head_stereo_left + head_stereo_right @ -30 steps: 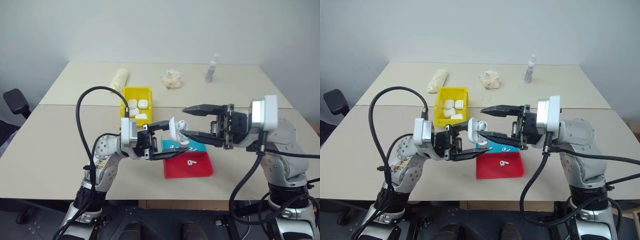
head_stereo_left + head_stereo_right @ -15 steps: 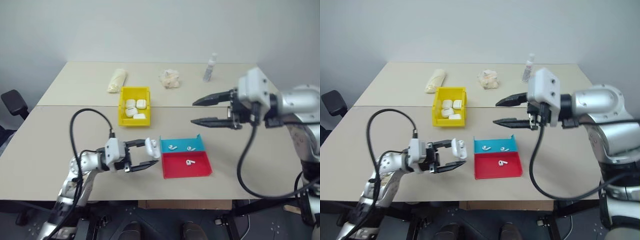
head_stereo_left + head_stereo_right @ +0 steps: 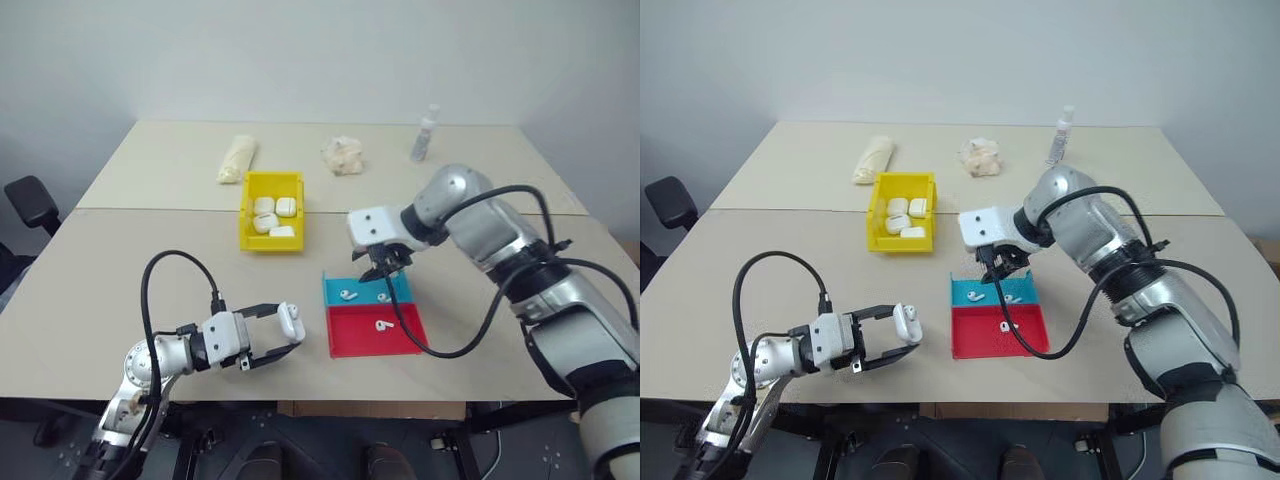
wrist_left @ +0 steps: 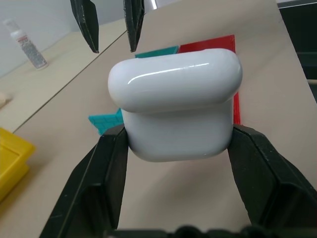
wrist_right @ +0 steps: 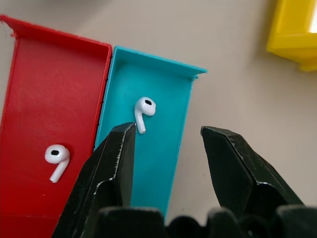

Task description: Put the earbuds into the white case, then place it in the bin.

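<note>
Left eye view: I see my left hand (image 3: 268,335) low over the near worktop (image 3: 90,290), fingers clamped on the white case (image 3: 291,322).
Right hand (image 3: 382,268): it points down over the blue tray (image 3: 398,296), jaws apart, holding nothing.
Earbuds: two lie in the blue tray, one (image 3: 346,295) toward my left and one (image 3: 383,296) under the hand; a third (image 3: 382,324) lies in the red tray (image 3: 345,338).
Bin (image 3: 248,225): yellow, beyond the trays to my left, with white cases inside.
Left wrist view: the case (image 4: 176,101) sits between both black fingers (image 4: 106,173), its lid open.
Right wrist view: fingers (image 5: 116,166) spread above the blue tray (image 5: 163,148), an earbud (image 5: 142,111) just beside one fingertip; the red tray (image 5: 49,89) lies alongside, touching.
</note>
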